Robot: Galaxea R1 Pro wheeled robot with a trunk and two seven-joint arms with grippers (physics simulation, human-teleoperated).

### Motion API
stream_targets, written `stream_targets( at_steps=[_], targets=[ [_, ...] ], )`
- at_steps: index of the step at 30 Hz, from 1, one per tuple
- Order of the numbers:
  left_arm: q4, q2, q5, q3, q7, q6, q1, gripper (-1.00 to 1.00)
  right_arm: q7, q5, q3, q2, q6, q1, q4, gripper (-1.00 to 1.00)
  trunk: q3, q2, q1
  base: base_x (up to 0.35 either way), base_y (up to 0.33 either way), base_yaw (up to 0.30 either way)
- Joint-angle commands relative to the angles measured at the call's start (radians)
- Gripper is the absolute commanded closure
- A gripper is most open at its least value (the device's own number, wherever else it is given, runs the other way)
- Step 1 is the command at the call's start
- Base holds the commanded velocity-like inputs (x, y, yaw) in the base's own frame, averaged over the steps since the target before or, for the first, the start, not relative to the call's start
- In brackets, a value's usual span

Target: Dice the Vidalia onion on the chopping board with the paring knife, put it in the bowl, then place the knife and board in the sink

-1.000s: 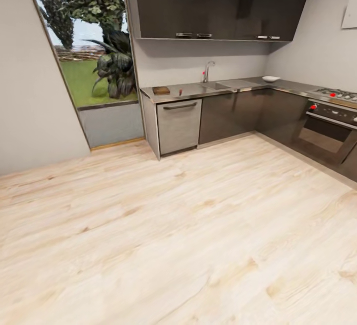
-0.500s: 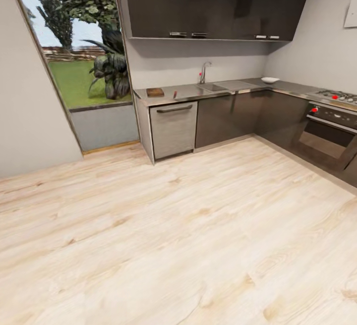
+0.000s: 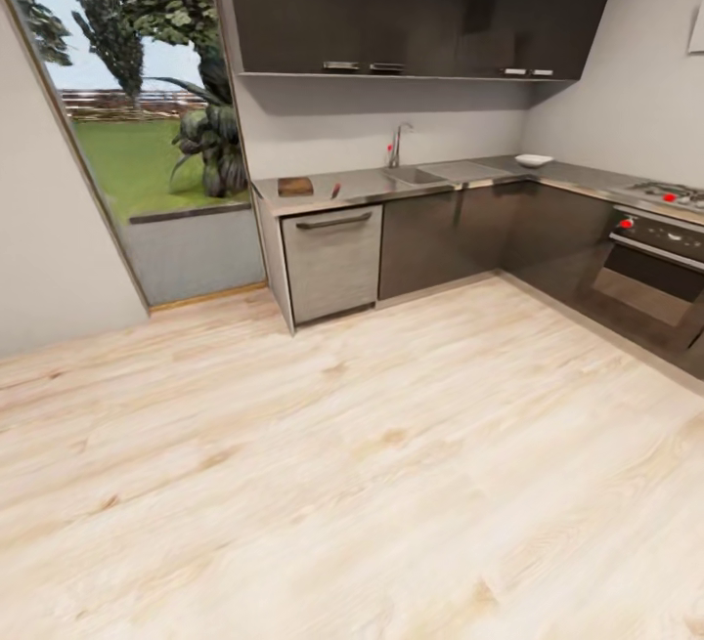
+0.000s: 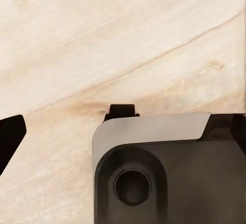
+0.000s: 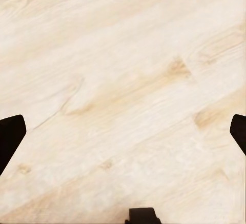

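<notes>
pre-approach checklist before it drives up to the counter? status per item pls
1. Path: light wood floor between robot and cabinets looks free of obstacles: ok.
2. Rectangular dark brown chopping board on the long grey metallic countertop: ok.
3. Paring knife with orange-red handle beside the board, apart from it: ok.
4. Shallow white bowl on the countertop near the corner: ok.
5. Onion in the stainless steel sink: cannot tell, basin interior too small to see.
6. Right pincer open and empty over the floor: ok. Left pincer: open and empty too: ok.
</notes>
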Motion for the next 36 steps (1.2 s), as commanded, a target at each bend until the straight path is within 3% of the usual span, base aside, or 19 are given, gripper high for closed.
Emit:
stream_targets(
  at_steps=[1, 36],
  targets=[
    [-0.001, 0.0, 0.0, 0.001, 0.0, -0.001, 0.0, -1.0, -0.004, 0.0, 0.001, 0.0, -0.003, -0.001, 0.001, -1.0, -0.001, 0.0, 0.001, 0.283, -0.175, 0.073],
    [-0.001, 0.0, 0.0, 0.0, 0.0, -0.001, 0.0, -1.0, -0.004, 0.0, 0.001, 0.0, -0.003, 0.0, 0.001, -1.0, -0.001, 0.0, 0.001, 0.283, -0.175, 0.126]
  ],
)
